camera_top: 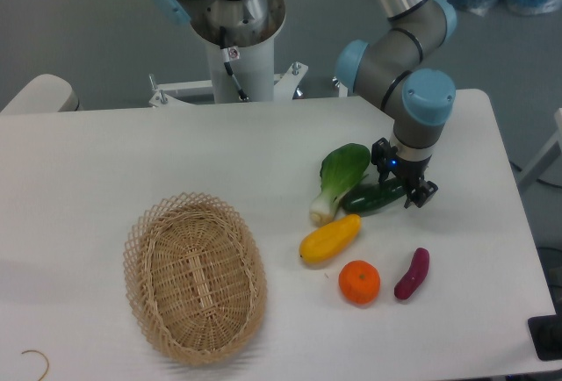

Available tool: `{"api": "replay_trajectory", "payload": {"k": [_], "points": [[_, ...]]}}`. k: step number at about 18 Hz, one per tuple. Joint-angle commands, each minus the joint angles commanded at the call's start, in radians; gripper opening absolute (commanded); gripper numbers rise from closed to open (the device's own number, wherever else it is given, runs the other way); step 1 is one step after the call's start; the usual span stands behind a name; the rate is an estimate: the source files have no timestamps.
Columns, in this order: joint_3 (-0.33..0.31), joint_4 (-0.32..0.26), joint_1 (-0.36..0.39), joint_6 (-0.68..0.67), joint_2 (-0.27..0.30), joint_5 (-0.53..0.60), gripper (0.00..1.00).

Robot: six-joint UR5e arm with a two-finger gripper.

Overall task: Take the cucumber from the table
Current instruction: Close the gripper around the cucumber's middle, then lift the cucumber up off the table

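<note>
Right of the frame's centre, the black two-finger gripper point(403, 186) points down over the right end of the slim, dark green, glossy cucumber point(372, 197), one finger on either side of it; whether the fingers press the cucumber or stand just off it cannot be told. The cucumber lies on the large white smooth table point(132, 161), its left end against the white stalk of the leafy green bok choy point(338, 179), which crowds it from the upper left. Just below and left lies the yellow squash point(329, 239), near the cucumber's left end. Further down sit the round orange point(359, 282) and the small purple sweet potato point(412, 273). The oval wicker basket point(194, 276) stands well apart at lower left.
</note>
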Motion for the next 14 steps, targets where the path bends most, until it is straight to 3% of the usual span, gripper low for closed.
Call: {"api": "replay_trajectory", "payload": {"k": [2, 7, 12, 14], "points": [[0.002, 0.0, 0.002, 0.0, 0.0, 0.002, 0.28], [0.021, -0.002, 0.002, 0.005, 0.002, 0.0, 0.28], [0.092, -0.023, 0.008, 0.066, 0.02, 0.0, 0.28], [0.121, -0.061, 0.009, 0.074, 0.043, -0.002, 0.28]]}}
